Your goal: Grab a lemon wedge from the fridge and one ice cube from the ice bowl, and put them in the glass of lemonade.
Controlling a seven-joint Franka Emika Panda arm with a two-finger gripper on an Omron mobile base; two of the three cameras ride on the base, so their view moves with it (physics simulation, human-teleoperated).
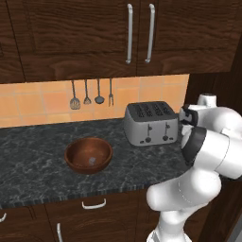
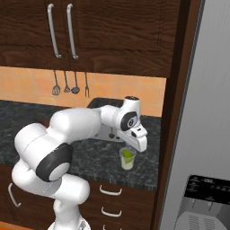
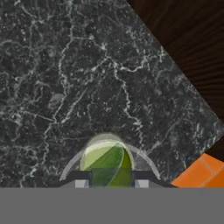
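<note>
The glass of lemonade (image 2: 127, 161) stands on the dark counter near the wood panel beside the fridge (image 2: 211, 112). My gripper (image 2: 130, 150) hangs straight over the glass. In the hand view the lemon wedge (image 3: 109, 166), yellow-green, sits in the glass below my two finger tips, with the gripper (image 3: 110, 183) open directly above the glass (image 3: 89, 156). Further left on the counter is the ice bowl (image 1: 75, 152), with a pale ice cube (image 1: 92, 161) lying in it.
A steel toaster (image 1: 151, 124) stands between the bowl and my arm. Utensils (image 1: 87, 94) hang on the orange tile wall. Upper cabinets (image 1: 94, 33) overhang the counter (image 1: 33, 156). A dark wood panel (image 2: 177, 112) rises just right of the glass.
</note>
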